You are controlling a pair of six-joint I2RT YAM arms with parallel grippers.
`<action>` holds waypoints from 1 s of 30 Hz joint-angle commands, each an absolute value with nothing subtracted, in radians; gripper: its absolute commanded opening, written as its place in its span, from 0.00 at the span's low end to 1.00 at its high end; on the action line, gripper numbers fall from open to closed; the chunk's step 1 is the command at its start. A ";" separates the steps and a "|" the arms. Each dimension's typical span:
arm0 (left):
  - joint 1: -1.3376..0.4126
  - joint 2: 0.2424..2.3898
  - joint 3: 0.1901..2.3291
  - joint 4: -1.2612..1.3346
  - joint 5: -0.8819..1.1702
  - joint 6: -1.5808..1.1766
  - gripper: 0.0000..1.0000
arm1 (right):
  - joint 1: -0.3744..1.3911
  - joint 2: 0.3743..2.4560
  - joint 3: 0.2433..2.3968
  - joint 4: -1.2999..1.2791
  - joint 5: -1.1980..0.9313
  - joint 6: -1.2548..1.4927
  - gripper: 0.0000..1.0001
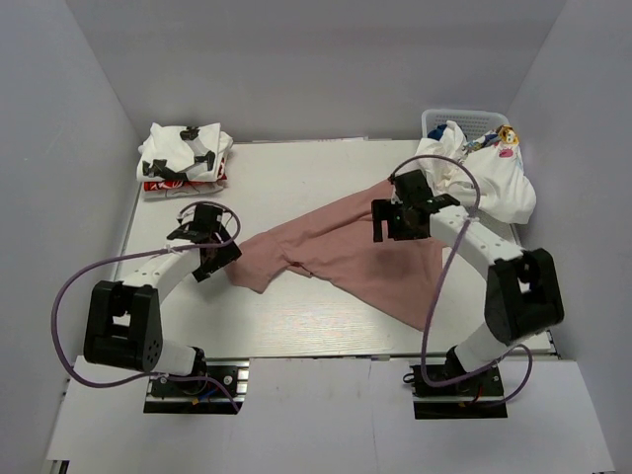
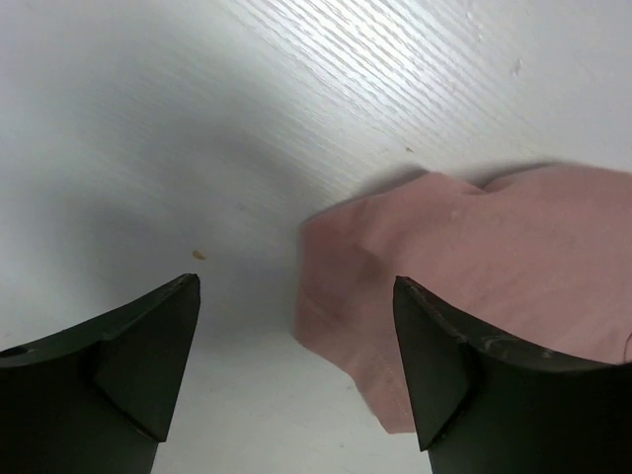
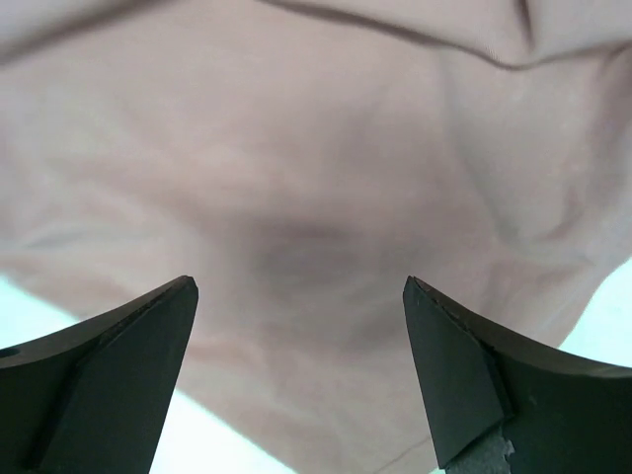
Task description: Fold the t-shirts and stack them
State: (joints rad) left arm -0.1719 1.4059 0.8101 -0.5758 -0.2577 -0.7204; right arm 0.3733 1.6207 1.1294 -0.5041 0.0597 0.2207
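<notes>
Spread t-shirt (image 1: pixel 346 252) lies across the middle of the table (image 1: pixel 296 173). Folded stack (image 1: pixel 186 158) sits at the far-left corner. Basket (image 1: pixel 464 118) at far right, heap of t-shirts (image 1: pixel 489 183) spilling over its front. Left end effector (image 1: pixel 219 259) at the shirt's left edge; right end effector (image 1: pixel 390 219) above its right half.

The dusty-pink t-shirt (image 1: pixel 341 252) is soft, matt cloth, fine-knit and lightly creased. The table (image 2: pixel 415 69) is white, with a grain of fine ridges and a faint sheen, perhaps painted or laminated wood. The left gripper (image 2: pixel 296 281) and right gripper (image 3: pixel 299 283) have smooth, matt black fingers that look like plastic. The basket (image 1: pixel 474 117) is white plastic mesh. The white t-shirts (image 1: pixel 489 188) heaped in it are matt cloth, rumpled.
</notes>
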 commanded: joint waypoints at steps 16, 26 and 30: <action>-0.186 1.528 0.686 -0.388 -0.080 -0.658 0.22 | 0.462 1.204 0.879 -0.802 0.256 0.508 0.90; -0.195 1.301 0.635 -0.379 -0.049 -0.627 0.00 | 0.511 1.135 0.620 -0.807 0.149 0.658 0.90; -0.195 1.232 0.615 -0.379 -0.013 -0.618 0.00 | 0.505 1.155 0.585 -0.755 0.172 0.704 0.90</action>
